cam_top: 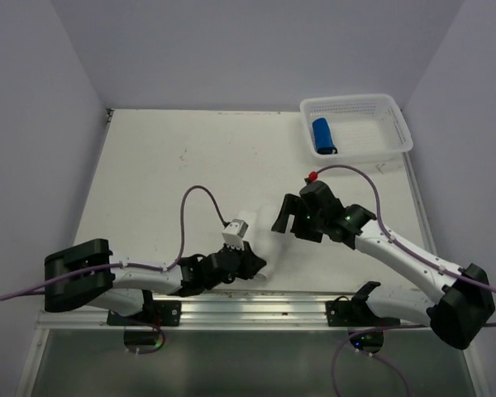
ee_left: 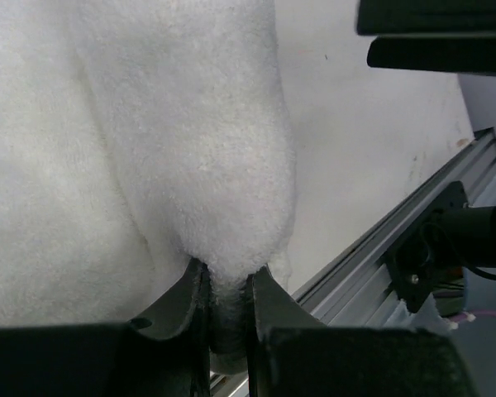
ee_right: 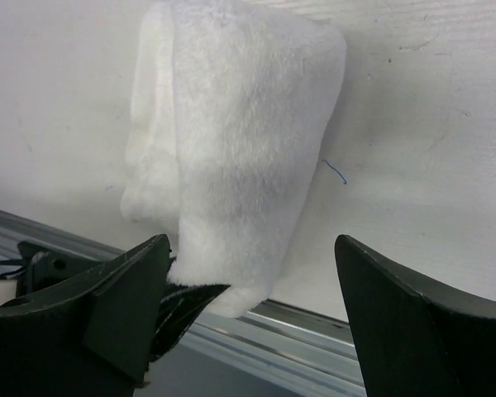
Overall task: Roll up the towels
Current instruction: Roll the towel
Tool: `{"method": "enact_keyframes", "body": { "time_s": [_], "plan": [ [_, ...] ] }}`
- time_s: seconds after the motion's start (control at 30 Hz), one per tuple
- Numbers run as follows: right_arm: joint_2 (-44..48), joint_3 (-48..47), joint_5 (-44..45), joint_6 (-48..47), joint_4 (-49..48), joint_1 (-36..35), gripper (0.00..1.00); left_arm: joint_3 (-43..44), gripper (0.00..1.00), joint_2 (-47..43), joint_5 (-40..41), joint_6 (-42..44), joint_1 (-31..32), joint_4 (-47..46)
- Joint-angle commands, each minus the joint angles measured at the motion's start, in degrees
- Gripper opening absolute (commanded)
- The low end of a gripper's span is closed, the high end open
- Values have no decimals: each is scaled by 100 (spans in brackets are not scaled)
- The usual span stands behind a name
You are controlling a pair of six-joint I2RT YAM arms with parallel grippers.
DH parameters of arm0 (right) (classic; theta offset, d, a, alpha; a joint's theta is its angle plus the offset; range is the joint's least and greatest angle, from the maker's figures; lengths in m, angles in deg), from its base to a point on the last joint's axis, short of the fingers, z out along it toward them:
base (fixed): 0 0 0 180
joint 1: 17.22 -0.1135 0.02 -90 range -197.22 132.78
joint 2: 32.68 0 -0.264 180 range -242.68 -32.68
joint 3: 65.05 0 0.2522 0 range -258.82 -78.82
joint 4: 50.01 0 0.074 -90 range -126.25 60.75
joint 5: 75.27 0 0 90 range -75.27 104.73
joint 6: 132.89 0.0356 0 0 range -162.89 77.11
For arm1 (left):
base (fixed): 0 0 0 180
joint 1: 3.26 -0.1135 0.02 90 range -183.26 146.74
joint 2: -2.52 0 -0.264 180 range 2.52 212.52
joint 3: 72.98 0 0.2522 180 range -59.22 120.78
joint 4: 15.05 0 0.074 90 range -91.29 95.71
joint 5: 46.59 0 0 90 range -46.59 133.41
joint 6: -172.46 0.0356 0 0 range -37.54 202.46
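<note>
Pinching the white towel, left gripper sits seemingly beside rail.

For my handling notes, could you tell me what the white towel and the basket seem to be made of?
The white towel looks like soft plush cloth, perhaps fleece or terry: fuzzy matte pile, limp rounded folds. The basket seems rigid white plastic: thin perforated walls, smooth rim.

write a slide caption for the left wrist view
Left gripper pinching a fold of the white towel beside the aluminium rail at the edge of the table.
</note>
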Motion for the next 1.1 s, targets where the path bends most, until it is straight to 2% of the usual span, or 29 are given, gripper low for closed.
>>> {"method": "enact_keyframes", "body": {
  "time_s": [0.0, 0.1, 0.23, 0.33, 0.43, 0.53, 0.73, 0.83, 0.87, 0.97, 1.0, 1.07],
  "plan": [
    [520, 370, -21, 79, -222, -3, 85, -421, 0, -24, -1459, -339, -573, -963],
    [969, 862, -21, 351, -600, -3, 85, -904, 0, 63, -2207, -831, -1021, -1964],
    [1163, 1494, -266, 669, -1171, -3, 87, -1519, 0, 571, -2948, -1586, -1436, -3745],
    [1015, 1645, -381, 845, -1715, -11, 90, -1599, 0, 915, -3203, -1781, -1551, -4355],
    [742, 1715, -372, 985, -2015, -3, 91, -1635, 0, 1039, -3248, -1860, -1559, -4541],
    [400, 1873, -583, 1179, -2944, -29, 92, -1670, 0, 978, -3248, -1896, -1559, -4516],
    [-478, 1909, -636, 1355, -3597, -196, 91, -1687, 0, 846, -3212, -1861, -1586, -4270],
    [-673, 1874, -496, 1416, -3633, -336, 85, -1749, 0, 898, -3204, -1887, -1603, -4305],
    [-734, 1857, -460, 1434, -3598, -354, 79, -1775, 0, 907, -3195, -1887, -1603, -4322],
    [-718, 1664, -188, 1408, -3056, -381, 61, -1846, 22, 855, -3142, -1826, -1603, -4182],
    [-709, 1506, -92, 1338, -2862, -381, 58, -1846, 37, 707, -3099, -1704, -1603, -3921],
    [-691, 1339, 110, 1250, -2308, -389, 49, -1811, 47, 443, -2932, -1571, -1595, -3490]
  ]
}}
